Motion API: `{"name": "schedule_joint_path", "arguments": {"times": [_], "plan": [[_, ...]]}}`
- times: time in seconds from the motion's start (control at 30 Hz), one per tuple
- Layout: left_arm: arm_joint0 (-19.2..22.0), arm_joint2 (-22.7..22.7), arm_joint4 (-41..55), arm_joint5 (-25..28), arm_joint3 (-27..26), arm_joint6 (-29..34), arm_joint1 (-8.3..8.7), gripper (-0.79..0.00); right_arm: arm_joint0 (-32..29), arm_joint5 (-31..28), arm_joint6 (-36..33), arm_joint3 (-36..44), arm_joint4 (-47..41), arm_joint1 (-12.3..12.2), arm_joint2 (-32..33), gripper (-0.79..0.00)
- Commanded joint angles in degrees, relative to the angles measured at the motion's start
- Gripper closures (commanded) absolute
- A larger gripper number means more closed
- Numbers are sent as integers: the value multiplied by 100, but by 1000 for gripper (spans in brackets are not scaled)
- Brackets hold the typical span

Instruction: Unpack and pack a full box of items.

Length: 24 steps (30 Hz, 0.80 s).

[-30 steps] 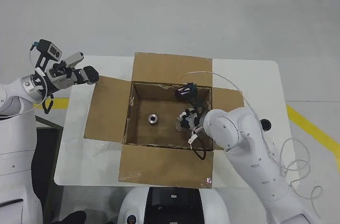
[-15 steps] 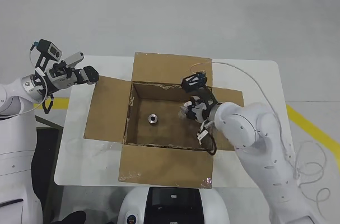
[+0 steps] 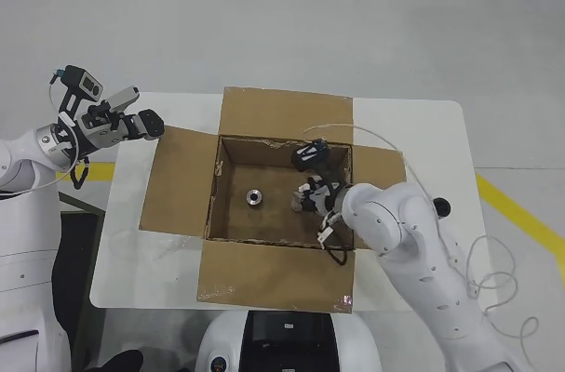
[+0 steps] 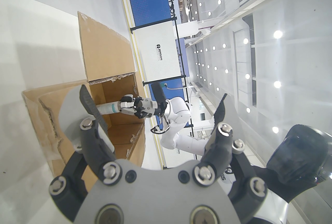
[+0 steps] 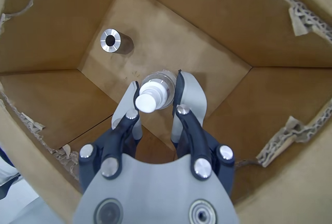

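The spray bottle [image 5: 151, 96] stands upright inside the open cardboard box [image 3: 284, 113], toward its right side. The right jaws pinch its upper part, just below the white pump cap. A metal cylinder [image 5: 111, 40] stands upright on the box floor, apart from the bottle. The box rests on the white bench [image 3: 412, 130]. The left jaws are spread and hold nothing, above the bench's far left corner, near the box's left flap.

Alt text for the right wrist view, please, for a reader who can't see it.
The right gripper holds a white-capped bottle between its fingers inside an open cardboard box. A metal cylinder stands upright on the box floor, apart from the bottle.
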<state>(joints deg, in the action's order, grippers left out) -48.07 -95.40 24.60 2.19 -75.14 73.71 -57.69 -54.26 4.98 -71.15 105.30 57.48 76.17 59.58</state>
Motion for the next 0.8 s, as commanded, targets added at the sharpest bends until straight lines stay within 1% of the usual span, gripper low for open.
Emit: {"name": "schedule_joint_path", "arguments": {"times": [0.0, 0.07, 0.13, 0.2, 0.33, 0.4, 0.43, 0.47, 0.5, 0.53, 0.77], "plan": [[0, 0, 0, 0, 0, 0, 0, -785, -12, 18, 17, -20, 23, 0, -17, 0], [0, 0, 0, 0, 0, 0, 0, -785, -18, 26, 32, -30, 42, 2, -39, 0], [0, 0, 0, 0, 0, 0, 0, -785, -16, 17, 26, -51, 61, 3, -69, -191], [0, 0, 0, 0, 0, 0, 0, -785, -10, 3, 27, -88, 72, 6, -99, -314], [0, 0, 0, 0, 0, 0, 0, -785, -5, 6, 54, -173, 86, 13, -149, -351], [0, 0, 0, 0, 0, 0, 0, -785, -8, 28, 66, -209, 81, 15, -153, -391], [0, 0, 0, 0, 0, 0, 0, -785, -8, 28, 68, -217, 89, 15, -156, -443], [0, 0, 0, 0, 0, 0, 0, -785, -9, 28, 65, -220, 91, 15, -157, -579], [0, 0, 0, 0, 0, 0, 0, -785, -10, 29, 59, -219, 87, 15, -155, -742], [0, 0, 0, 0, 0, 0, 0, -785, -13, 28, 52, -211, 87, 14, -150, -785], [0, 0, 0, 0, 0, 0, 0, -785, -73, -16, -68, -143, 121, 2, -176, -785]]}}
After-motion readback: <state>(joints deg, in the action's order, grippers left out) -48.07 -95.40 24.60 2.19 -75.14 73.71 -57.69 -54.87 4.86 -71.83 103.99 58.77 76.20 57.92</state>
